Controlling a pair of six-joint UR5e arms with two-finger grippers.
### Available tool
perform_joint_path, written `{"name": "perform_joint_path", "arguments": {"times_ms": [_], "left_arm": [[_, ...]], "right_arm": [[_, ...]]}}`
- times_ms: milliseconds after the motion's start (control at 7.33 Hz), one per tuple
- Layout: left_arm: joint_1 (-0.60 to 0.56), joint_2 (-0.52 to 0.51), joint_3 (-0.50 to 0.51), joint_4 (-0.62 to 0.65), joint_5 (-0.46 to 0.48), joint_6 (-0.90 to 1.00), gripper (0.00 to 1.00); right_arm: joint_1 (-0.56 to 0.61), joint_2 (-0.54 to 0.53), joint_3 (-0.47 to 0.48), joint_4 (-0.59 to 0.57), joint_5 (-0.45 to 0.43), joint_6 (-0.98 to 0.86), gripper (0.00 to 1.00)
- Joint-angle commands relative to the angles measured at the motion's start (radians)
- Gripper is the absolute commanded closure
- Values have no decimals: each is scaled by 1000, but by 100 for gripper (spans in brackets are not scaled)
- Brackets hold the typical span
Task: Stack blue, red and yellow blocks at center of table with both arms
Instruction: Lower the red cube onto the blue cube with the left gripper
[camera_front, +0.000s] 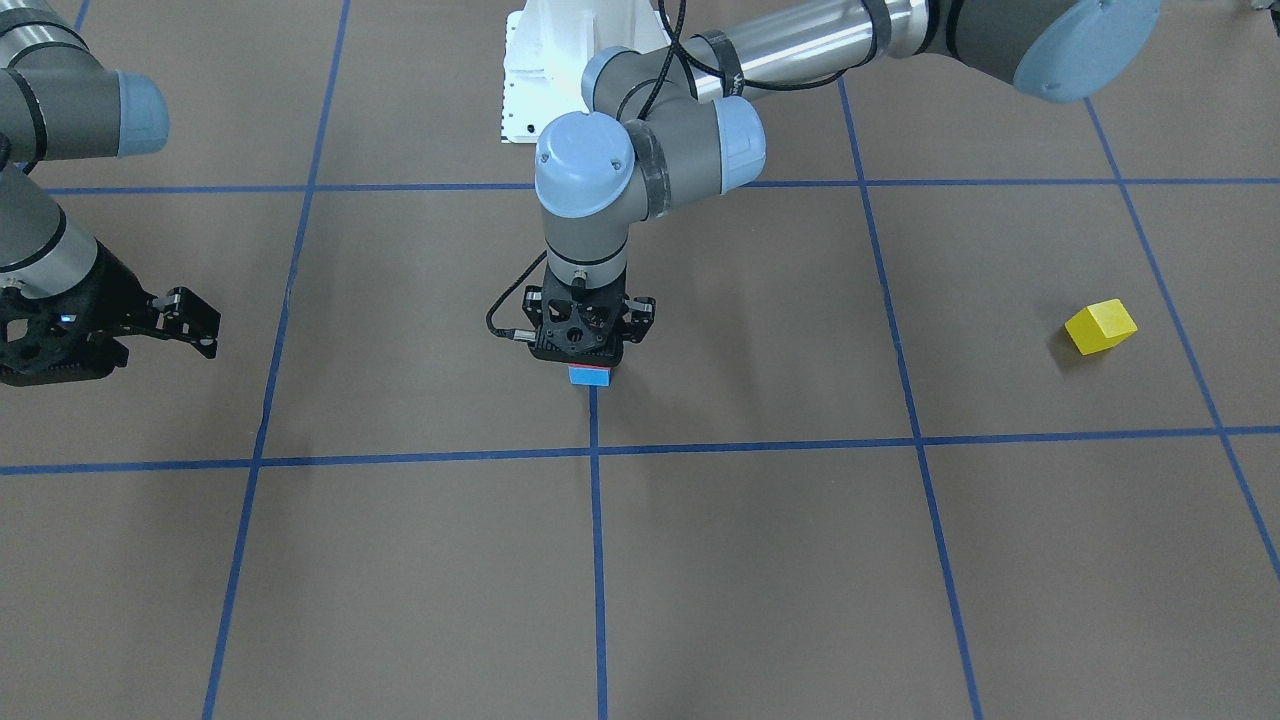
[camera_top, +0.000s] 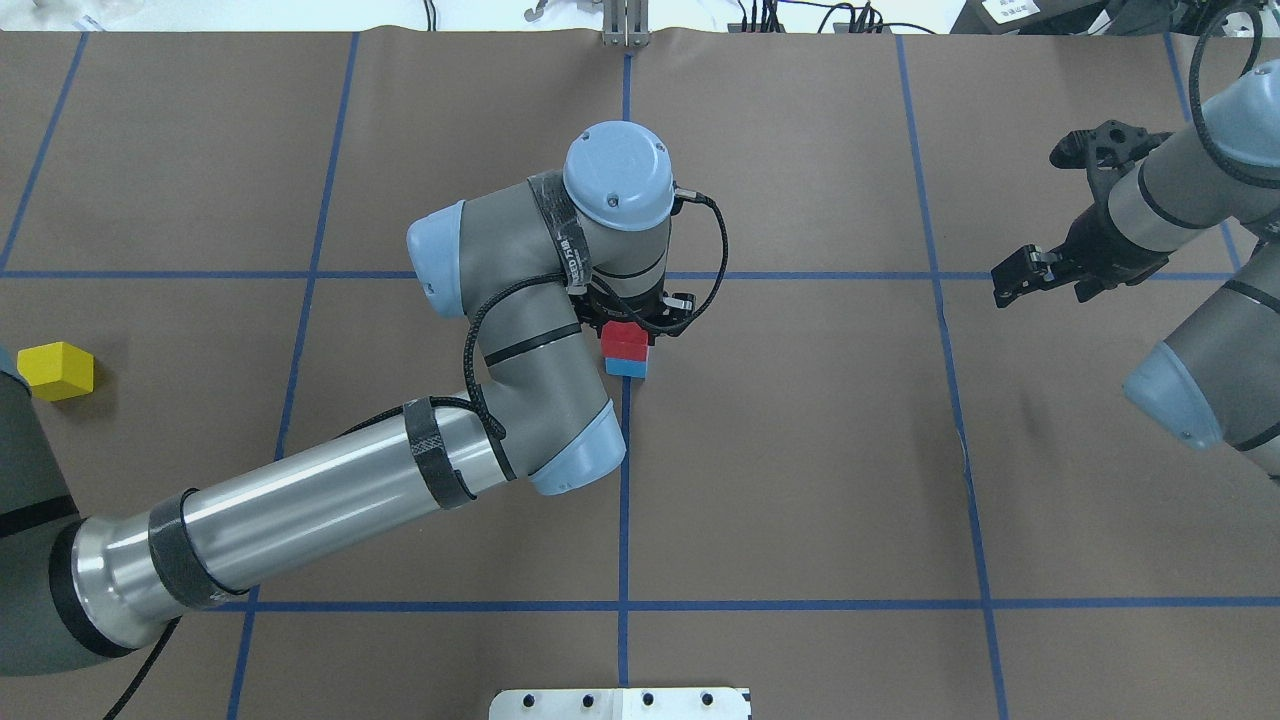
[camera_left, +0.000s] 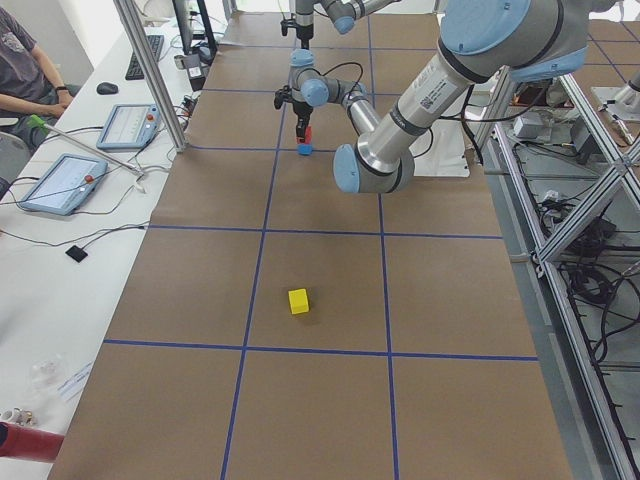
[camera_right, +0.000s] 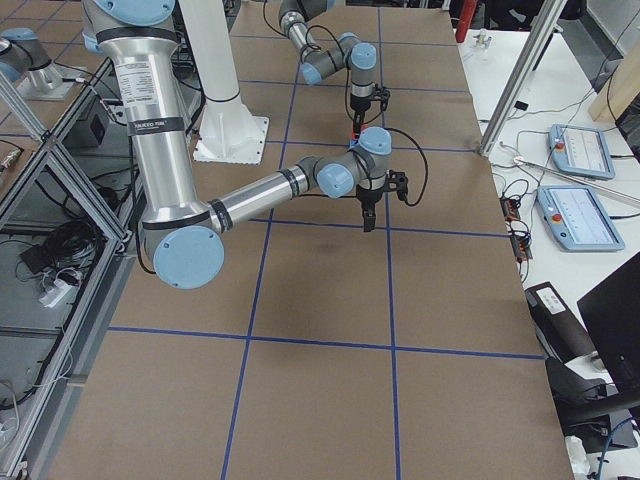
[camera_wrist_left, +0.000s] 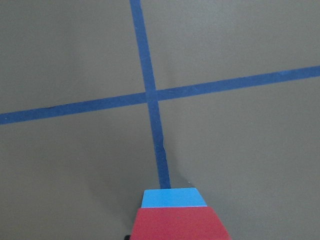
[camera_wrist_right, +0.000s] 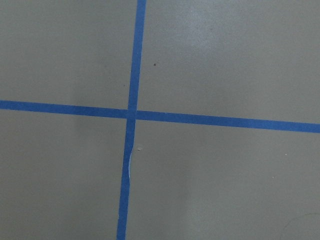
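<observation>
Three blocks, two arms and two claws share the brown taped surface (camera_top: 800, 480). At far left, the one yellow block (camera_top: 58, 370) sits alone, turned askew to the tape lines, touching nothing and well apart from the other two.

The left arm (camera_top: 330, 500) reaches in from the left edge and bends at the middle, its wrist pointing straight down. The left claw (camera_top: 630, 322) is lowered around the single red block (camera_top: 624, 340), which rests squarely on the single blue block (camera_top: 626, 367). This makes a stack two high. The stack stands on a blue tape line, near a crossing of two lines at the middle of the surface. The claw's body hides its fingers, so it cannot be told whether it is clenched on the red block or released from it. In the left wrist view the red block fills the bottom edge, with a strip of blue showing beyond it.

At right, the right arm (camera_top: 1200, 350) holds back near the edge. The right claw (camera_top: 1035, 215) hangs above the surface, released and grasping nothing, its two fingers spread. It is well apart from the stack. Its wrist view shows only bare surface and one tape crossing.

The white pedestal (camera_top: 620, 703) is at the near edge, between the arms.
</observation>
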Motion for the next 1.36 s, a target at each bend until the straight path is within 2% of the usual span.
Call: {"name": "perform_joint_path", "arguments": {"times_ms": [0,273,409,682,818,1227], "left_arm": [[0,-2,0,0,1,-2,97],[0,-2,0,0,1,-2,95],[0,2,0,2,1,-2,79],[0,4,-6,-3,1,-17,19],[0,2,-8,-5,1,-36,1],[-1,4,-26,-2,1,-36,0]], "right_arm": [[0,0,0,0,0,-1,0],[0,0,0,0,0,-1,0],[0,0,-2,0,0,1,0],[0,0,-2,0,-2,-1,0],[0,0,-3,0,0,-2,0],[0,0,-8,0,0,-4,0]]}}
